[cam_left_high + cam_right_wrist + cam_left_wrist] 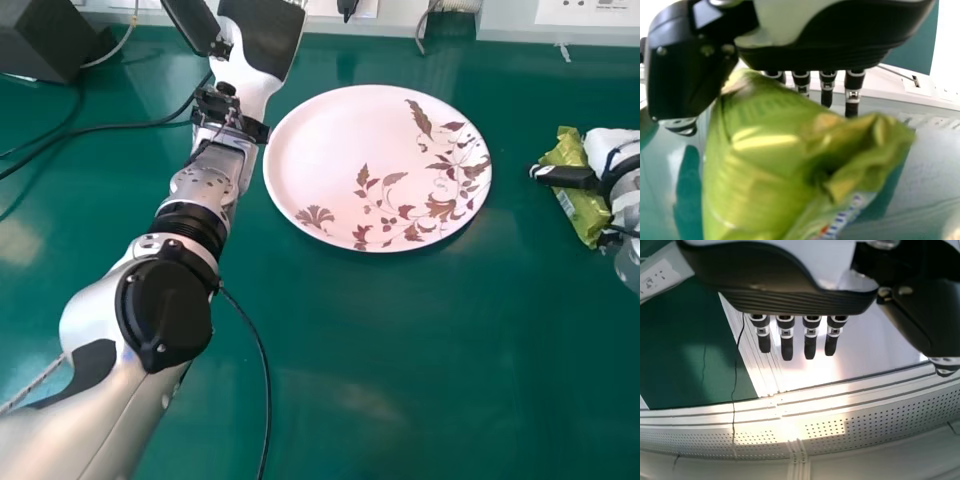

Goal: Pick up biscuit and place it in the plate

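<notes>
- Head view: right hand [568, 177] is around the biscuit pack [584, 214] well right of the plate [330, 150]; grab isn't done yet imo, so next close on the pack, swing it over the plate and let go
- Left wrist view: left hand [810, 342] wide open, empty
- Right wrist view: pack's between thumb and fingers, not pinched yet

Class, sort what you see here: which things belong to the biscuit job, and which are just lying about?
Belongs to the job:
- green biscuit packet
- right hand, open around the packet
- plate, where the biscuit should go

Just lying about:
- dark box, upper left in the head view
- black cables on the table
</notes>
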Robot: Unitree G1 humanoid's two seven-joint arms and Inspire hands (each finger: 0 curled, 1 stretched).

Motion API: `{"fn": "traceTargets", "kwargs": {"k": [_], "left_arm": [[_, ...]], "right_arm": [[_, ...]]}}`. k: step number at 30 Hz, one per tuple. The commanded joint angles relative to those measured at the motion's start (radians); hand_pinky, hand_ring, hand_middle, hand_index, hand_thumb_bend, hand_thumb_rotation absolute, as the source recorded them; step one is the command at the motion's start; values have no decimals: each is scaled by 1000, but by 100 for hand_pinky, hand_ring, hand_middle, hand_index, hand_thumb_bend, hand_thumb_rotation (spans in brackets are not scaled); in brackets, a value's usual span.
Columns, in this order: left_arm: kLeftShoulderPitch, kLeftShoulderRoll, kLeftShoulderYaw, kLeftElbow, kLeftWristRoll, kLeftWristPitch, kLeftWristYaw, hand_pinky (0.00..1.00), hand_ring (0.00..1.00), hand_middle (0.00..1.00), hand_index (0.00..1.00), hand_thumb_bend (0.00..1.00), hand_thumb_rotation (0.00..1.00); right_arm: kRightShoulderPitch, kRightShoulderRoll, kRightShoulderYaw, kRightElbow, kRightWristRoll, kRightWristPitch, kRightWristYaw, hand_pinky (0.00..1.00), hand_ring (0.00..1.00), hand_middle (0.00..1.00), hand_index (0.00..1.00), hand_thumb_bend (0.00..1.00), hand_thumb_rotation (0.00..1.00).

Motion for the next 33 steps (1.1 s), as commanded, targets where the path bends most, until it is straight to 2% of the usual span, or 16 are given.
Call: {"fn": "traceTargets", "kwargs": {"k": [1,7,14,17,22,28,33], "left_arm": [[-20,5,5,-3,-1,-11,-7,100,98,100,100,100,38],[-20,6,1,-2,4,-22,7,100,97,100,100,100,39],[-20,8,0,-1,5,-22,6,99,97,100,100,100,40],[-20,7,2,0,2,-19,7,99,96,100,100,100,40],[-20,10,7,2,-4,3,10,98,96,100,100,100,41],[-23,11,15,1,-15,19,35,98,96,100,100,100,40],[-26,10,40,3,-38,38,50,97,96,100,100,100,41]], "right_arm": [[56,-16,5,-5,12,9,33,73,87,94,89,86,61],[117,-32,-29,-98,17,30,21,71,87,94,89,88,68],[180,-44,-63,-207,14,65,39,72,87,93,86,92,67],[195,-45,-64,-225,11,67,39,72,87,93,88,91,69],[210,-47,-63,-254,9,70,51,68,84,92,89,91,63],[216,-51,-65,-276,5,67,58,57,75,85,87,84,48],[215,-51,-66,-285,0,66,60,49,65,75,78,71,39]]}}
